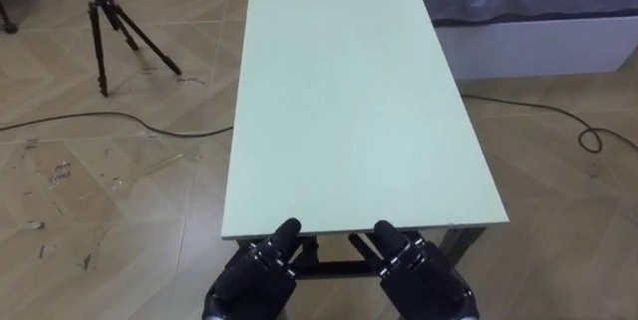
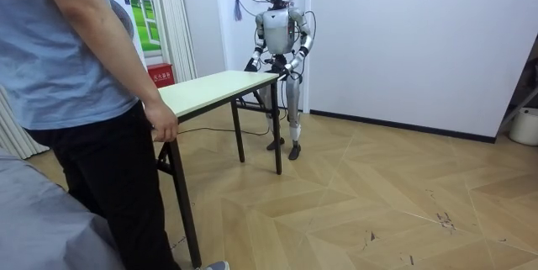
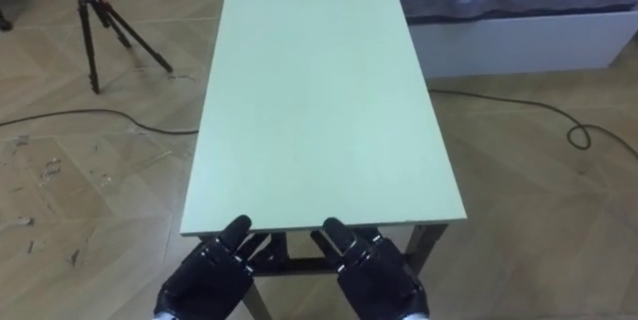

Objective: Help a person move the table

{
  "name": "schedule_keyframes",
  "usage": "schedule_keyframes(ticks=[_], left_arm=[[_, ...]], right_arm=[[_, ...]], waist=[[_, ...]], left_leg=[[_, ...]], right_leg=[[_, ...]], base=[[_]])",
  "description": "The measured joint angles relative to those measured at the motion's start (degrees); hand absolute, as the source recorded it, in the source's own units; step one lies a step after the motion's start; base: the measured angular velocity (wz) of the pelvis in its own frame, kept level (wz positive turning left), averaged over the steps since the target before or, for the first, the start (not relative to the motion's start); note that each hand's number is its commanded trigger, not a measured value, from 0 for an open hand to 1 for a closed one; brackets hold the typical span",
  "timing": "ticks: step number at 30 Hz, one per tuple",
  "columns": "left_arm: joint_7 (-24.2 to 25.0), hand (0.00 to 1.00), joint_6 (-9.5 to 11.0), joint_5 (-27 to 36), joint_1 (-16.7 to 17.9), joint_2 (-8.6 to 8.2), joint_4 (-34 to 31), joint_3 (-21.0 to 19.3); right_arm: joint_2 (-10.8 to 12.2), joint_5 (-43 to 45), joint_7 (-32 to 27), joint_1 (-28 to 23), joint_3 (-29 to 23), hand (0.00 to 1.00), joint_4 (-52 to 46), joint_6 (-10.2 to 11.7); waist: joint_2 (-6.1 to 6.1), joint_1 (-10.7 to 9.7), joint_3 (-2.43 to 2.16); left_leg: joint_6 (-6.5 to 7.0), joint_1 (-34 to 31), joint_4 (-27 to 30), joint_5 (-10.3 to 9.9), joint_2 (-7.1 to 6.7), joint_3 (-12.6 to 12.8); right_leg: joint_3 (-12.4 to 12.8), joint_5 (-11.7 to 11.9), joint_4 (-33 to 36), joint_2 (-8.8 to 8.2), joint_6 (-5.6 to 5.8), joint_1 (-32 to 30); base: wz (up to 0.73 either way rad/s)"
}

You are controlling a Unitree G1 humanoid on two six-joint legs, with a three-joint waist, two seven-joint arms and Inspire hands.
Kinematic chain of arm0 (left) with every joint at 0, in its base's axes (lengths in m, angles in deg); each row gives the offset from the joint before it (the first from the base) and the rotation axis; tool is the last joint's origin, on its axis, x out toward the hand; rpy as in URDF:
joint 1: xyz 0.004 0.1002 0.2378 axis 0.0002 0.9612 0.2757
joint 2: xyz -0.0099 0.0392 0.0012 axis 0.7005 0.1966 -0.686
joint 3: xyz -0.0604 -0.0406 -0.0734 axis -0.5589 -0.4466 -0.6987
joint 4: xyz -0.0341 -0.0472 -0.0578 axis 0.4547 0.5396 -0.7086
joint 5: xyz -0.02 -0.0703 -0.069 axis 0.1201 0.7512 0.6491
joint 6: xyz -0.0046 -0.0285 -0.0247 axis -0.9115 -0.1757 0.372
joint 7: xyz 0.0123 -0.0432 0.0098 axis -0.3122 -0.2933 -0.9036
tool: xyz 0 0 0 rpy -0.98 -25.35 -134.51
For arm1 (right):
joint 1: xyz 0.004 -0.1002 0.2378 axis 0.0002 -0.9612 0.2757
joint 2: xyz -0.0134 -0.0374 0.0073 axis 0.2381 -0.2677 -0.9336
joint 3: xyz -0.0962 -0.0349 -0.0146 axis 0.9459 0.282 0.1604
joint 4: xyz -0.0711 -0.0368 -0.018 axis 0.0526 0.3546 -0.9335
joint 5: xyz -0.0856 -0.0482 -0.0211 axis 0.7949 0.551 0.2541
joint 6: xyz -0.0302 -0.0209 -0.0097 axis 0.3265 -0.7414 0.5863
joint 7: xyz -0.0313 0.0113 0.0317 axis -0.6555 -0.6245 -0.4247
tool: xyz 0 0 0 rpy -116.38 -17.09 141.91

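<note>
Left hand (image 1: pixel 254 278) and right hand (image 1: pixel 424 275) at the near edge of the table (image 1: pixel 349 101), thumbs on top — fingers beneath, grip untellable. Best lifted level, pacing the person (image 2: pixel 76 93) holding the far end.

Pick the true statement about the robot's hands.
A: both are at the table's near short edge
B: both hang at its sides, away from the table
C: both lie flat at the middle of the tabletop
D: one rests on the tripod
A: the left hand and the right hand sit side by side at the near short edge of the table, while a person has a hand at the far end.
</note>
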Motion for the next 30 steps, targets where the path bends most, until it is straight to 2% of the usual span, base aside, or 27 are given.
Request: schedule_keyframes(ticks=[5, 9, 13, 15, 17, 21, 26, 30], left_arm=[[-1.74, 0.00, -2.24, 0.06, -1.37, -0.21, 1.72, -0.64], [-2.93, 0.00, -3.79, 0.06, -1.45, -0.46, 1.72, -1.08], [-4.06, 0.00, -5.38, 0.00, -1.64, -0.65, 2.32, -2.14], [-5.48, 0.00, -6.80, 0.07, -1.74, -1.54, 2.70, -3.37], [-6.46, 0.00, -7.16, 0.11, -1.97, -2.70, 3.05, -4.33], [-7.56, 0.00, -7.80, 0.10, -3.51, -3.19, 5.06, -4.66], [-7.91, 0.00, -8.13, 0.10, -3.61, -4.21, 5.47, -5.61], [-8.19, 0.00, -8.14, 0.13, -3.62, -4.37, 5.50, -5.66]], right_arm=[[-0.20, -6.11, -2.45, 1.23, -0.45, 0.00, 0.54, -0.01], [-0.17, -6.43, -2.69, 1.25, -1.90, 0.00, 0.62, -0.06], [-0.02, -6.65, -3.76, 1.65, -2.87, 0.00, 1.22, -0.11], [0.47, -8.17, -5.62, 2.55, -3.39, 0.00, 2.67, -0.81], [1.61, -8.50, -7.10, 3.20, -4.79, 0.00, 2.73, -1.30], [3.33, -8.81, -10.87, 4.95, -5.88, 0.00, 3.29, -1.24], [4.15, -9.37, -13.81, 5.77, -6.80, 0.00, 3.28, -1.08], [4.15, -10.83, -15.78, 6.16, -7.05, 0.00, 3.33, -0.44]], waist=[[0.18, 0.39, -0.13], [0.51, 0.94, -0.40], [0.62, 1.17, -0.47], [0.61, 1.07, -0.48], [0.61, 1.08, -0.48], [0.59, 1.09, -0.46], [0.55, 1.08, -0.46], [0.68, 1.09, -0.54]], left_leg=[[0.00, 0.33, 0.00, 0.00, 0.01, 0.13], [0.01, 0.48, 0.05, 0.01, 0.00, 0.33], [0.01, 1.07, 0.02, 0.02, 0.03, 0.59], [0.00, 1.71, -0.07, 0.02, 0.00, 0.61], [0.00, 1.70, -0.09, 0.02, 0.01, 0.61], [0.00, 2.27, -0.07, 0.02, 0.04, 0.63], [0.00, 2.19, -0.04, 0.02, 0.05, 0.58], [0.00, 2.19, 0.12, 0.02, 0.05, 0.60]], right_leg=[[-0.10, 0.00, 0.01, -0.01, 0.00, 0.19], [-0.08, 0.00, 0.00, -0.07, 0.00, 0.19], [-0.04, 0.00, -0.15, -0.07, 0.00, 0.54], [-0.03, 0.00, -0.24, -0.08, 0.00, 1.38], [-0.05, 0.00, -0.25, -0.05, 0.00, 1.41], [-0.05, 0.00, -0.20, -0.03, 0.00, 1.86], [-0.11, 0.01, -0.17, -0.02, -0.02, 1.91], [-0.11, 0.02, -0.16, -0.06, -0.02, 1.69]], base=[[0.00], [0.00], [-0.03], [0.00], [0.00], [0.00], [0.00], [0.00]])
